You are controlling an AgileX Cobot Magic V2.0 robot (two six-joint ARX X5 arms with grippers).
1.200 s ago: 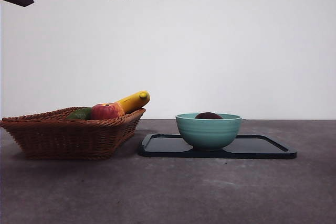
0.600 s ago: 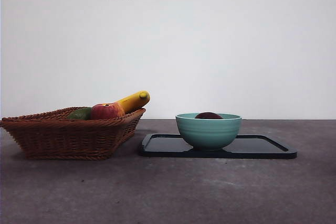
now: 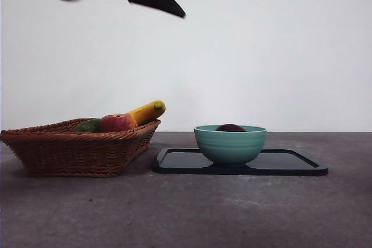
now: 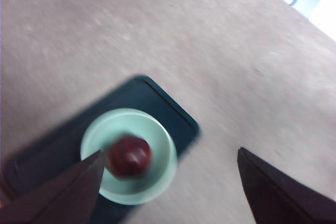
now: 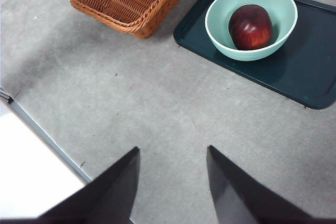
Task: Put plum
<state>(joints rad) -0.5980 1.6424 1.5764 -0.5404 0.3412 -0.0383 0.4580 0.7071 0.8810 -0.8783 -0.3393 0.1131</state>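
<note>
Sitting in the round green bowl [image 5: 251,22] on the dark tray [image 5: 307,85] — the shiny dark-red plum [image 5: 250,26]. Left gripper [image 4: 168,182] hangs high above, jaws wide apart, probably ready to come down.

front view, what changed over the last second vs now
The left gripper, jaws open and empty, has swung in along the top of the front view from the corner toward the middle, and now hangs high above the bowl. The plum still lies in the bowl on the tray; basket and right gripper unchanged.
</note>
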